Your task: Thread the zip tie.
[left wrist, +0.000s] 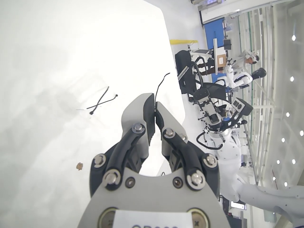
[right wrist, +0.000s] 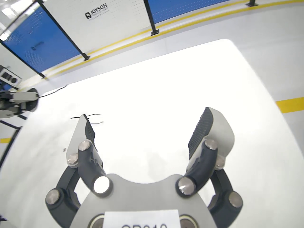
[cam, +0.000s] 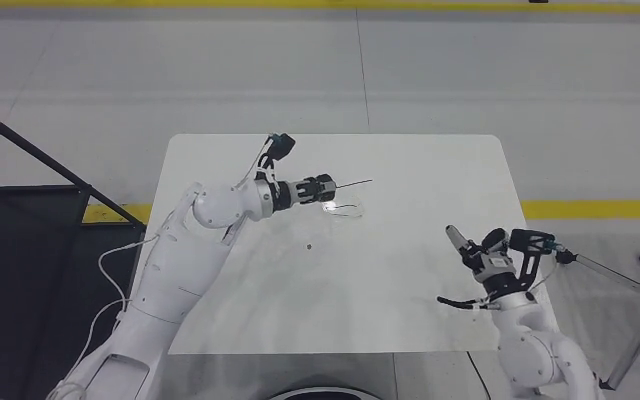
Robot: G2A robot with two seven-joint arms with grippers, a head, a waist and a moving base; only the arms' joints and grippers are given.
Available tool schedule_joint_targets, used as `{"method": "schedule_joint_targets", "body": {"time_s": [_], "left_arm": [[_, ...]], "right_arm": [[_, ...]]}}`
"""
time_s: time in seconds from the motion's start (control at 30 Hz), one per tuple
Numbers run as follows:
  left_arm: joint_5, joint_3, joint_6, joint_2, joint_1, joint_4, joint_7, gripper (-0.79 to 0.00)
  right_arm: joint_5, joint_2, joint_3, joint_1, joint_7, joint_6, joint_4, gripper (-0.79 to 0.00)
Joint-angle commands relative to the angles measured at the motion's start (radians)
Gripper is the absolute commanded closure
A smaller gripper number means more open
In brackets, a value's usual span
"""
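Note:
My left gripper (cam: 330, 187) (left wrist: 154, 103) hovers over the far middle of the white table (cam: 420, 300), shut on a thin black zip tie (cam: 352, 184) (left wrist: 159, 85). The tie's free end sticks out past the fingertips and curves away. Two more black zip ties (left wrist: 99, 102) lie crossed on the table just beside it, seen as a faint loop (cam: 343, 208) from above. My right gripper (cam: 474, 240) (right wrist: 146, 126) stands open and empty near the table's right front, well apart from the ties, which look like thin dark lines (right wrist: 95, 117) beyond it.
A small brown speck (cam: 309, 244) (left wrist: 79, 166) lies on the table nearer than the ties. Yellow floor tape (cam: 580, 209) runs beside the table. The table's far edge (left wrist: 175, 91) is close beyond the held tie.

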Motion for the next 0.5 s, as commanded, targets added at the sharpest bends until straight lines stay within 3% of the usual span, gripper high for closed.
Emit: {"method": "schedule_joint_targets", "body": {"time_s": [0.0, 0.3, 0.47], "left_arm": [[-0.014, 0.021, -0.027, -0.005, -0.019, 0.008, -0.005, 0.0], [-0.114, 0.098, -0.15, -0.032, -0.086, 0.076, -0.024, 0.0], [-0.114, 0.098, -0.15, -0.032, -0.086, 0.076, -0.024, 0.0]], "right_arm": [[0.131, -0.003, -0.007, 0.012, 0.028, -0.028, 0.001, -0.785], [0.643, -0.015, -0.042, 0.11, 0.217, -0.061, 0.08, -0.785], [0.674, -0.014, -0.041, 0.123, 0.249, -0.065, 0.093, -0.785]]}}
